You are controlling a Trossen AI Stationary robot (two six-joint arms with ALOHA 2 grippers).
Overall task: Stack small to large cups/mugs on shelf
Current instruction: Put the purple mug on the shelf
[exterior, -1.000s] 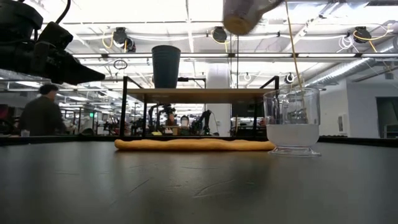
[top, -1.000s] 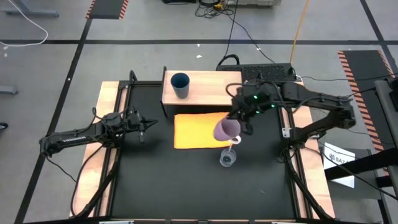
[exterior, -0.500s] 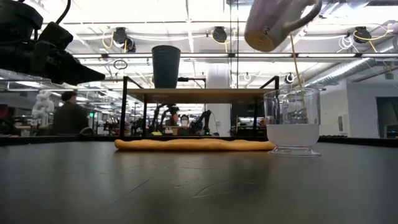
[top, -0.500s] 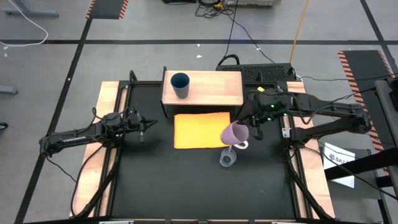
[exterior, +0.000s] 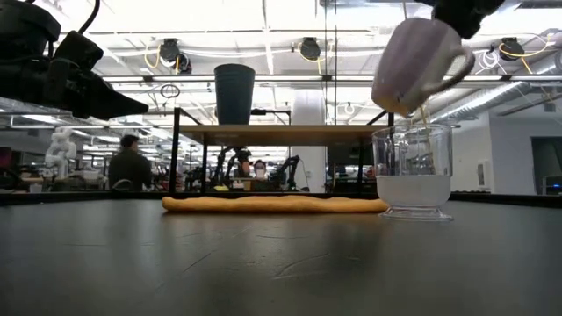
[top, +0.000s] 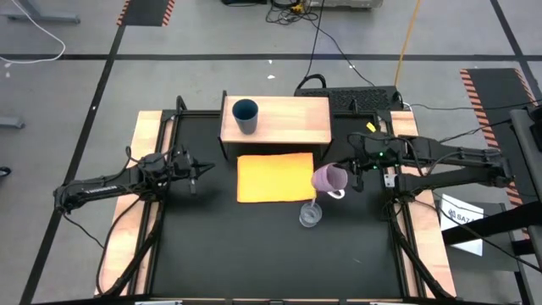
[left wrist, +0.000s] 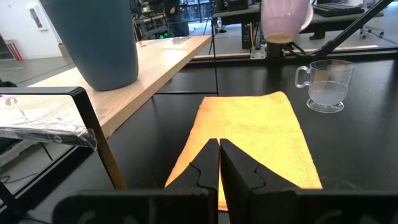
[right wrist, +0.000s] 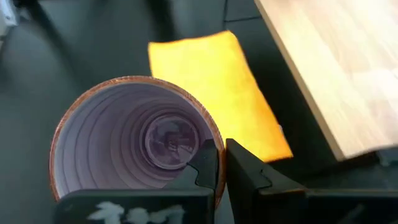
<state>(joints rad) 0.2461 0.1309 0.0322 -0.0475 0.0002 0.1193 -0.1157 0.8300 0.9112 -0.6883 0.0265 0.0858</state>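
The right gripper (top: 351,175) pinches the lilac mug (top: 329,179) by its rim, holding it in the air, tilted, above the clear cup (top: 310,215) on the black table (top: 254,246). The dark blue tumbler (top: 245,115) stands upright at the wooden shelf's (top: 288,123) left end. The left gripper (top: 196,169), jaws shut and empty, waits at the left, facing the orange cloth (top: 275,177).

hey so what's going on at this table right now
The right pincer is shut on the rim of the lilac mug and holds it tilted in the air, near the right end of the orange cloth and above the clear cup standing on the black table. The dark blue tumbler already stands on the wooden shelf. The left pincer waits shut at the left, holding nothing.
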